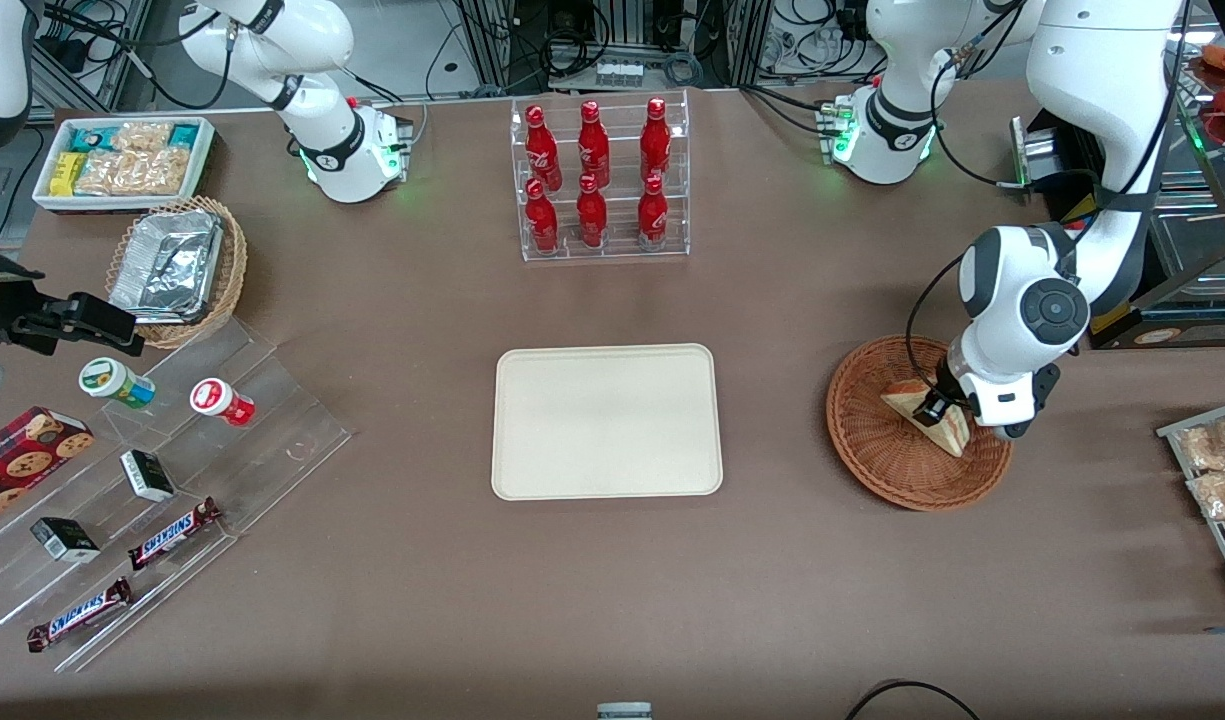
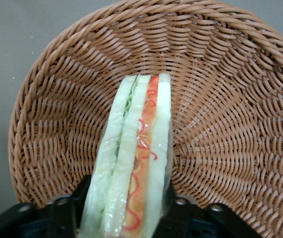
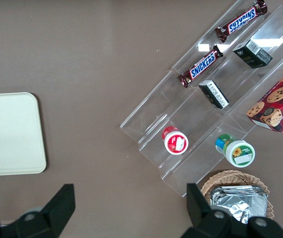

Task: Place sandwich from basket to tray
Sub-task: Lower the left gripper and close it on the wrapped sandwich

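The sandwich [image 1: 948, 432], a pale bread wedge with red and green filling, lies in the reddish-brown wicker basket [image 1: 872, 462] toward the working arm's end of the table. My gripper [image 1: 936, 408] reaches down into the basket and is shut on the sandwich. In the left wrist view the sandwich [image 2: 139, 148] stands on edge between the black fingers [image 2: 82, 192] of the gripper [image 2: 126, 201], which press its two bread faces, with the basket [image 2: 230, 99] weave all around. The cream tray [image 1: 606, 420] sits bare at the table's middle, beside the basket; its corner [image 3: 7, 134] shows in the right wrist view.
A clear rack of red bottles [image 1: 600, 180] stands farther from the front camera than the tray. A tray of bagged pastries [image 1: 1217, 470] lies beside the basket at the table edge. A stepped acrylic shelf of snacks [image 1: 152, 480], a tan foil basket [image 1: 177, 265] and a white bin [image 1: 122, 160] sit toward the parked arm's end.
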